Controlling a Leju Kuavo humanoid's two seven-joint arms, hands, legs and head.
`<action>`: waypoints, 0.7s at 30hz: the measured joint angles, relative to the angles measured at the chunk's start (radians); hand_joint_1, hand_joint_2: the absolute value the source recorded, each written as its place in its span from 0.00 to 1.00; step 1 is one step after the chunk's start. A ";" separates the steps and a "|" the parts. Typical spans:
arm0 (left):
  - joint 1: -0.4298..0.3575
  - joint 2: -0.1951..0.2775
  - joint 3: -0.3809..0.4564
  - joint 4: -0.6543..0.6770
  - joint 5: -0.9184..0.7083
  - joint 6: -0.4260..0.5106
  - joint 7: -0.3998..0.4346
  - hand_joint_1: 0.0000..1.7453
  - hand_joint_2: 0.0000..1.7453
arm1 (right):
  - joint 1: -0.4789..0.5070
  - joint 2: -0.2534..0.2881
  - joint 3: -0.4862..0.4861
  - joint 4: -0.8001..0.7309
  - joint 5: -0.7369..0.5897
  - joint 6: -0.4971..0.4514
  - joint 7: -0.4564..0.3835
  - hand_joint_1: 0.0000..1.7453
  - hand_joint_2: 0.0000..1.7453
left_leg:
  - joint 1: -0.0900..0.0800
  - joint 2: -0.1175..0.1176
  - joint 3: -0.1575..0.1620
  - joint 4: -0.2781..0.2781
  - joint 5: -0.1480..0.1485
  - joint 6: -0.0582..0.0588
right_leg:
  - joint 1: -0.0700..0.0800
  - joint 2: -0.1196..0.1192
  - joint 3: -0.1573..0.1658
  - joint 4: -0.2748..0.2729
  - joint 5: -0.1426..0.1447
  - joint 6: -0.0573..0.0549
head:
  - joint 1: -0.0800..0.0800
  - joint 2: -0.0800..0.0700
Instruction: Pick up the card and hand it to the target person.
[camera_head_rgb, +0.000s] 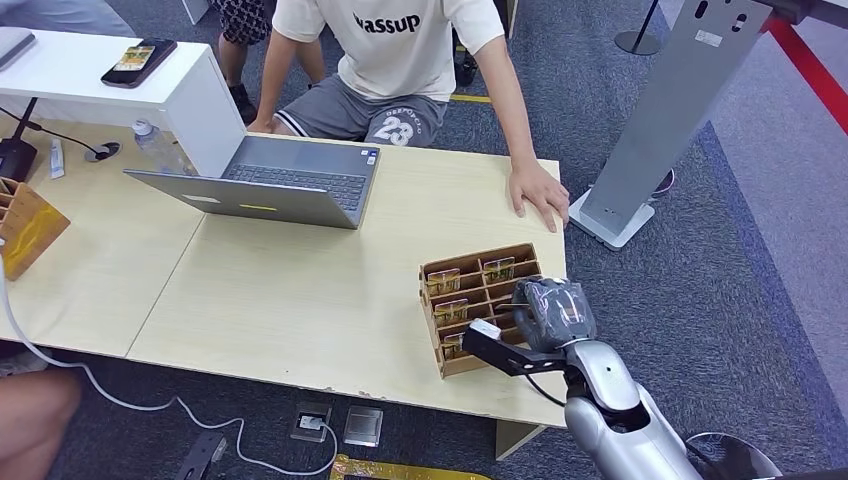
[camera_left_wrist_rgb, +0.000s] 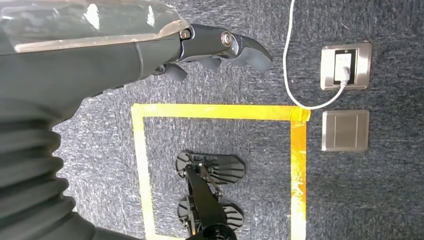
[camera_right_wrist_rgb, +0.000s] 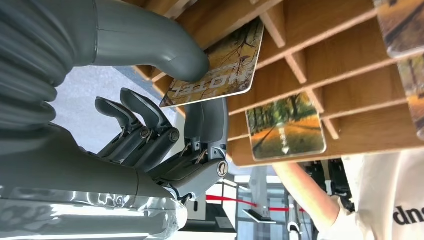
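Grey carpet is running beneath a light wooden table (camera_head_rgb: 300, 300) where I am watching my own arm work. Near the table's front right corner, a wooden card rack (camera_head_rgb: 480, 300) is standing with printed cards showing in several of its slots. I am seeing the right hand (camera_head_rgb: 553, 312) hanging directly over that rack's right side, with the silver arm rising from the lower right of the head view. From the right wrist camera, the hand (camera_right_wrist_rgb: 165, 125) is pinching a card (camera_right_wrist_rgb: 220, 67) printed with autumn trees: the thick grey thumb (camera_right_wrist_rgb: 150, 45) is pressing one face of it while a darker finger is backing the other, and the remaining fingers are curling loosely nearby. That card is sitting at the edge of a rack slot (camera_right_wrist_rgb: 310, 55), and I cannot tell whether it is fully clear of the wood. Another card (camera_right_wrist_rgb: 285, 127) is resting in a neighbouring slot. A person in a white T-shirt (camera_head_rgb: 400, 45) is sitting across the table, resting a hand (camera_head_rgb: 538, 192) flat on its far right edge. An open laptop (camera_head_rgb: 270, 180) is sitting toward the table's far left. My left hand (camera_left_wrist_rgb: 220, 47) is hanging over the carpet with fingers loosely curled around nothing, above a yellow taped square (camera_left_wrist_rgb: 220, 112).
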 joint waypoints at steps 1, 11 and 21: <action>0.000 0.000 0.000 0.000 0.001 0.001 0.000 0.00 1.00 | 0.000 -0.005 -0.004 -0.012 -0.005 0.001 0.007 1.00 1.00 | 0.000 0.000 0.000 0.000 0.000 0.000 | 0.000 0.000 0.000 0.000 0.000 0.000 | 0.000 0.000; 0.004 0.007 0.000 0.000 0.011 0.005 0.007 0.00 1.00 | -0.028 -0.101 -0.082 -0.254 -0.153 0.110 0.051 1.00 1.00 | 0.000 0.000 0.000 0.001 0.000 0.000 | 0.000 0.001 0.000 0.000 0.001 0.000 | -0.002 0.000; 0.004 0.010 0.000 0.000 0.021 0.006 0.011 0.00 1.00 | -0.065 -0.198 -0.148 -0.530 -0.270 0.175 0.073 1.00 1.00 | 0.000 0.000 0.000 0.001 0.000 0.000 | 0.000 0.001 0.000 0.000 0.001 0.000 | -0.001 0.000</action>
